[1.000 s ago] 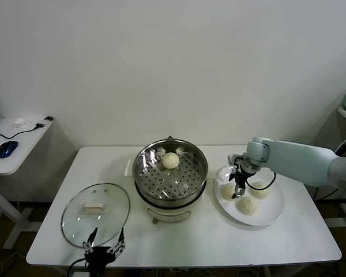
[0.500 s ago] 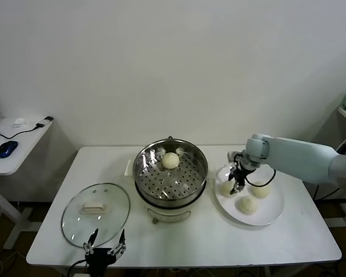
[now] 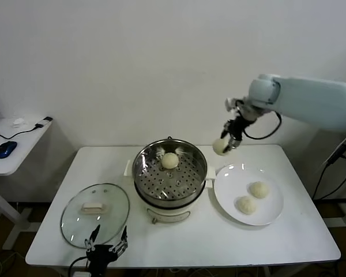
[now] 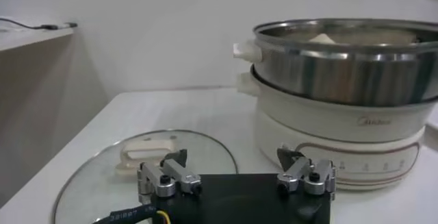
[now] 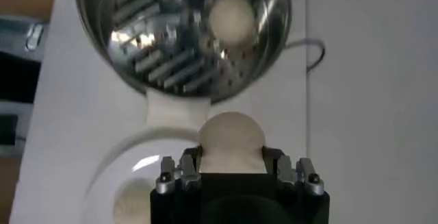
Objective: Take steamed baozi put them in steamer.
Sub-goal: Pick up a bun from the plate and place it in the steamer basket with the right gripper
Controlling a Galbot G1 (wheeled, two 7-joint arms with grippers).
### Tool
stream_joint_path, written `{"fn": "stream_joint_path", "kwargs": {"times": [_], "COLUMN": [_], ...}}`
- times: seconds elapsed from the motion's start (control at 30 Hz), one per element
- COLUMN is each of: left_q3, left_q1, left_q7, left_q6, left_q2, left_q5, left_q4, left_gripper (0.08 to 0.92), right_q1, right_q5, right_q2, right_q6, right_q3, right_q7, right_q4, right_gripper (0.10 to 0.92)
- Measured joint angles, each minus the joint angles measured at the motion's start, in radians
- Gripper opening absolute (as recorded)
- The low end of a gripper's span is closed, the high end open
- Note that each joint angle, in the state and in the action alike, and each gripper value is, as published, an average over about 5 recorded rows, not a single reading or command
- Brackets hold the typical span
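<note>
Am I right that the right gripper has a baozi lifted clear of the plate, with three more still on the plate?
Not quite: only two baozi are on the white plate, as the head view shows. The right gripper does hold a baozi lifted clear of it.

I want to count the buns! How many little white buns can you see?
4. One baozi lies in the steamer, two sit on the white plate, and the right gripper holds one up in the air.
</note>
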Motion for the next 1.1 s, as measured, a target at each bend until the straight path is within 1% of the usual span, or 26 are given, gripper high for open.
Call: {"fn": "stream_joint_path", "kwargs": {"times": [0.17,0.37,0.67,1.0,1.1], "left_q3": [0.0,0.0,-0.001,-0.004,-0.005], "left_q1": [0.009,0.022,0.035,0.033,0.031], "left_q7": [0.0,0.0,0.0,-0.001,0.0], "left_q6": [-0.004,-0.006,-0.01,-0.011,-0.009], "left_q2": [0.006,0.009,0.01,0.008,0.008], "left_q5": [-0.002,0.0,0.003,0.003,0.003], "left_q4": [-0.011,-0.025,-0.035,-0.038,-0.037], "left_gripper": [0.823,0.823,0.823,0.823,0.823], "right_q1": [0.024,-0.029,-0.16,-0.27,-0.289], "right_q5": [0.099,0.162,0.176,0.166,0.163], "right_q2": [0.099,0.208,0.335,0.419,0.428], "right_q6": [-0.051,-0.11,-0.153,-0.154,-0.15], "right_q3": [0.006,0.016,0.025,0.032,0.034], "right_q7": [0.056,0.142,0.233,0.271,0.277], "right_q4": [0.05,0.052,-0.037,-0.158,-0.181], "right_gripper": [0.611,0.613,0.611,0.614,0.659]}}
